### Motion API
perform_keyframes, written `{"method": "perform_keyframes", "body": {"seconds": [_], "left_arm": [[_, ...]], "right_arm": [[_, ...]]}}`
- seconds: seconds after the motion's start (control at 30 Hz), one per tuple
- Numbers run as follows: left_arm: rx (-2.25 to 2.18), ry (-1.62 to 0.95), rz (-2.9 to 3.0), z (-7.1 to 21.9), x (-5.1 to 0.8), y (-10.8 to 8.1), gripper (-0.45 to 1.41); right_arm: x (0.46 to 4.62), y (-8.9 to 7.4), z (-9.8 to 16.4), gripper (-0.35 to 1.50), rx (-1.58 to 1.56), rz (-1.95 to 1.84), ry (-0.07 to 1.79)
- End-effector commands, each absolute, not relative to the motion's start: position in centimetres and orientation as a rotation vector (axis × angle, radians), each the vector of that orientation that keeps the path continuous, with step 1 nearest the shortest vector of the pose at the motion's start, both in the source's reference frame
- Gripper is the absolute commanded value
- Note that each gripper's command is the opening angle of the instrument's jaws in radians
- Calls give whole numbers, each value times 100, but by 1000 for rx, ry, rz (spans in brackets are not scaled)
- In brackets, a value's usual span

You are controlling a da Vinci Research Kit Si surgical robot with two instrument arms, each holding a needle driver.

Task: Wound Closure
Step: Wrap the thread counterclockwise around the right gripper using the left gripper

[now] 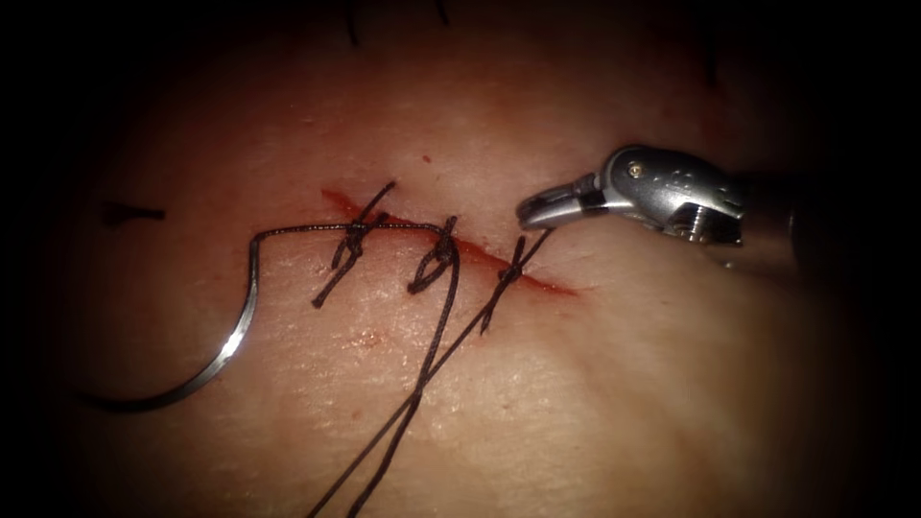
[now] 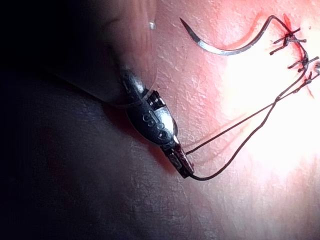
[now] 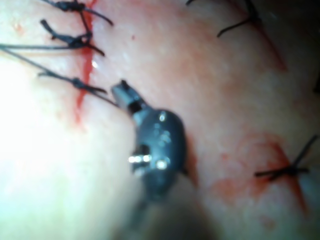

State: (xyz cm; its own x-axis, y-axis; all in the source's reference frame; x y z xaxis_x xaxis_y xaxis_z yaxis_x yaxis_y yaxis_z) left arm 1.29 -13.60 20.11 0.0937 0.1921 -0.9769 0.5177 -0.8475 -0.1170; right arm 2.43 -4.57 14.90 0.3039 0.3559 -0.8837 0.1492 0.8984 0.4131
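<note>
- The right arm's tool (image 1: 530, 210) is reaching in from the right edge of the endoscope frame, its jaws pressed together at the upper tail of the rightmost stitch (image 1: 508, 273); whether that tail is actually pinched between them I cannot tell.
- In the right wrist view the same tool (image 3: 119, 89) is sitting with its tip at a thread tail beside the cut (image 3: 82, 82).
- The left arm's tool (image 2: 186, 169) is showing in its own wrist view, jaws clamped on the thread (image 2: 240, 145), with two strands running from the tip up toward the stitches.
- The needle (image 1: 216, 360) is lying free on the tissue (image 1: 624, 384) in the lower left of the endoscope frame, well left of the cut (image 1: 460, 245), held by neither tool and not in the tissue.
- Its thread (image 1: 317, 228) is running from the needle's back end across to the leftmost knot (image 1: 353, 238).
- Three stitches are crossing the cut, the middle and rightmost ones each trailing a long strand down to the bottom edge of the frame.
- Red fluid (image 1: 537, 280) is lining the cut along its length.
- A short cut end of thread (image 1: 129, 213) is lying at the far left, apart from the needle.
</note>
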Motion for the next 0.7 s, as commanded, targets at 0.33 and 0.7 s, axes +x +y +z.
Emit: {"method": "perform_keyframes", "body": {"seconds": [0.33,0.7], "left_arm": [[2158,685,-1858,1997,120,-1350,-45],[2255,675,-2113,1947,125,-1270,88]], "right_arm": [[259,-487,1497,-6,462,178,1310],[245,-467,1421,148,397,410,1329]]}}
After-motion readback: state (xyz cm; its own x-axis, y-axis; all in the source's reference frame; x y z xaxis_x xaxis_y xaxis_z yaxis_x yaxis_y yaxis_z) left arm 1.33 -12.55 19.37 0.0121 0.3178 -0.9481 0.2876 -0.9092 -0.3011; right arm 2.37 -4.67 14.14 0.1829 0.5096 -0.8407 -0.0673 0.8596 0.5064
